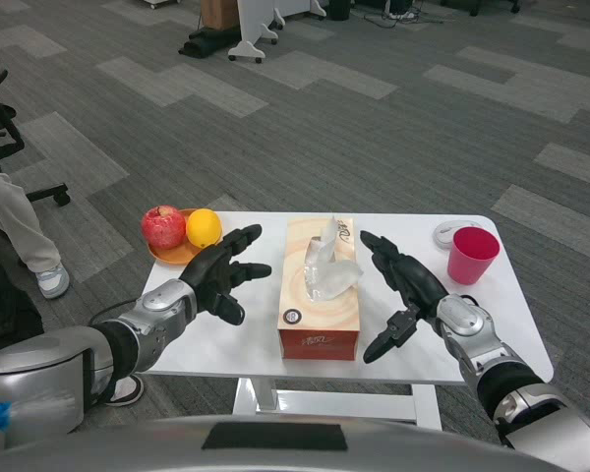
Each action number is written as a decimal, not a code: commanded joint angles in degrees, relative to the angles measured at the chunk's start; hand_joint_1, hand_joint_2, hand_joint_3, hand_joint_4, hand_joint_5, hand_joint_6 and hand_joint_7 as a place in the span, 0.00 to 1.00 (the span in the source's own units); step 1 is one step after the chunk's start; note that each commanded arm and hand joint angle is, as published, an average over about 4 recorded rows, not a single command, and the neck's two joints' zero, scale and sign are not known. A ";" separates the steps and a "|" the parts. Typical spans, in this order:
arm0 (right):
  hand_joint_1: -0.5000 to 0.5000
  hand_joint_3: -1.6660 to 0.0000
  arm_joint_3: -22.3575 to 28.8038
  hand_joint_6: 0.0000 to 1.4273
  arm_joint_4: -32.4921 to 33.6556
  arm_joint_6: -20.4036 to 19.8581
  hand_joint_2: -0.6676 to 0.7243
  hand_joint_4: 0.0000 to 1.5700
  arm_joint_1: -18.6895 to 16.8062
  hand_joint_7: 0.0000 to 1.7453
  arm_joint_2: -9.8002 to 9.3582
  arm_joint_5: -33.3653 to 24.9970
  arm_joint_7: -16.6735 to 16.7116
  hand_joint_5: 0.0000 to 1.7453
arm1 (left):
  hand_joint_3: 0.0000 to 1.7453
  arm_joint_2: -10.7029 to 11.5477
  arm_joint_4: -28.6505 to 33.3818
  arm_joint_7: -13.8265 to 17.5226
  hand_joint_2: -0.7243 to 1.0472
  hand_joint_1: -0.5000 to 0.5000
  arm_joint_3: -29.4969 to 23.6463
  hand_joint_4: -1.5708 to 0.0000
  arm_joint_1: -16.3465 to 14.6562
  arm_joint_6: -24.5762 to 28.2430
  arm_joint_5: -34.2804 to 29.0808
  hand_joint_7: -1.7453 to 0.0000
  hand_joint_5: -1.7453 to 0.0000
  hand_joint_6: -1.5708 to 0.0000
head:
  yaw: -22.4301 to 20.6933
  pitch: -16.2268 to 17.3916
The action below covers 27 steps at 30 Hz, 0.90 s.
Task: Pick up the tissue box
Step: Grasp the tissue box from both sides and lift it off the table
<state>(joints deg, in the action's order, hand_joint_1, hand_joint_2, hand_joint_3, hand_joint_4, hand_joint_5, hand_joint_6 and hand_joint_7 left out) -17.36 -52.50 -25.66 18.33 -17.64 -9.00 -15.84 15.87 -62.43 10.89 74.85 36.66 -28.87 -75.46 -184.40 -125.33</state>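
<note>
where hands [224, 278] flank tissue box [320, 290]

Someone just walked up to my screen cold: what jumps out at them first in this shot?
Probably the orange rectangular cardboard tissue box in the middle of the white table, a white tissue sticking up from it. The black left hand and black right hand flank it, open and not touching. Next, the red apple at the far left corner and the pink plastic cup at the right.
</note>
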 commanded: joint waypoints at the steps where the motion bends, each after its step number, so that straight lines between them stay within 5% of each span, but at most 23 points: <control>1: 0.33 0.90 -1.01 0.00 -0.94 0.08 0.64 0.00 2.02 0.00 0.37 -0.14 0.37 0.06 | 0.03 0.13 -0.32 -0.44 0.05 1.00 0.86 1.00 1.53 0.66 -0.30 0.88 0.41 1.00 | 0.02 -0.04; 27: 0.33 0.90 -5.07 0.00 -2.79 0.06 0.64 0.00 3.38 0.00 1.21 -0.14 1.08 0.06 | 0.05 -1.37 -1.09 -0.79 0.05 1.00 5.24 1.00 3.99 3.87 -0.21 0.88 0.41 1.00 | -0.28 0.32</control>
<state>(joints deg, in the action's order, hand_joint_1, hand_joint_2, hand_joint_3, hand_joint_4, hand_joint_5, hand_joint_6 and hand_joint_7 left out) -22.30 -54.87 -25.66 20.18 -16.54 -9.00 -15.13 14.13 -63.05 10.30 79.72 39.33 -25.51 -75.47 -184.67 -125.06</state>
